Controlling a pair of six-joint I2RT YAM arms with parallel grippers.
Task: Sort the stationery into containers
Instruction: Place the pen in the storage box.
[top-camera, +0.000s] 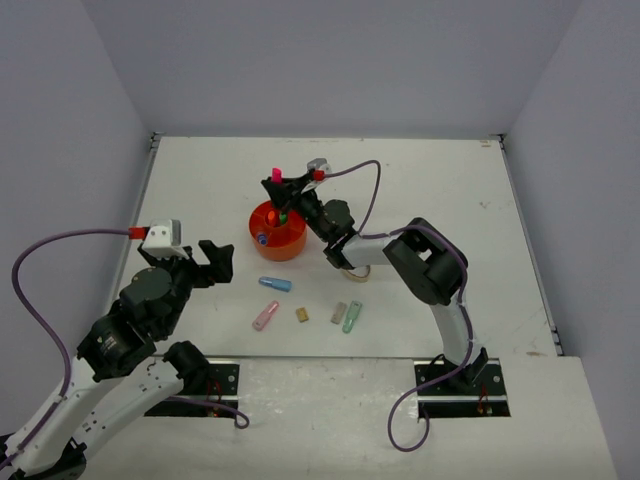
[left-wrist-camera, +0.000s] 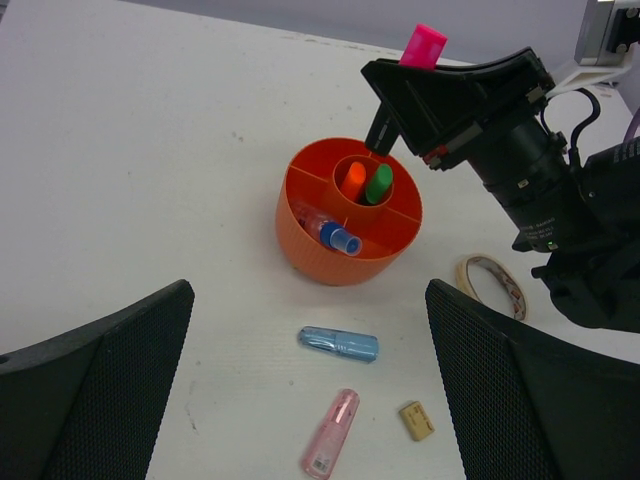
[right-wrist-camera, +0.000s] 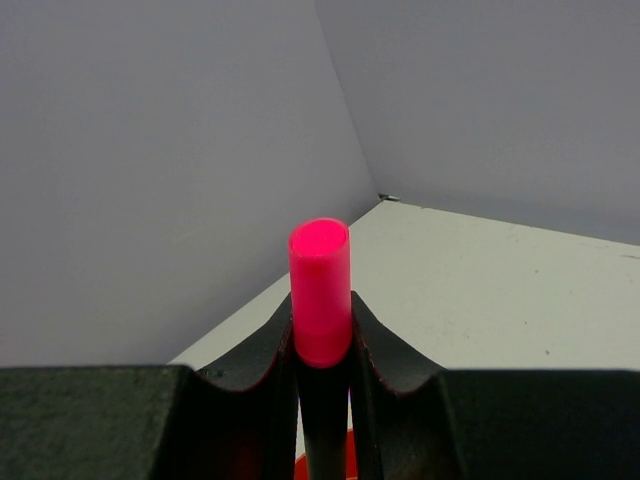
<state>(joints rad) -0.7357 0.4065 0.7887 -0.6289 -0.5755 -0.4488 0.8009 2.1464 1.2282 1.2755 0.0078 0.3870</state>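
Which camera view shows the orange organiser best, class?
The left wrist view: the orange organiser appears whole, its compartments visible. The top external view shows it small, partly behind the right gripper. The right wrist view catches only an orange sliver at the bottom edge.

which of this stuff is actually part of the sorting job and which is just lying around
Job: orange organiser, pink highlighter (in right gripper), orange highlighter, green highlighter, blue-capped marker, blue capsule, pink capsule, green capsule, tan block, grey block, tape ring.
Not the job: purple cable, base plates.
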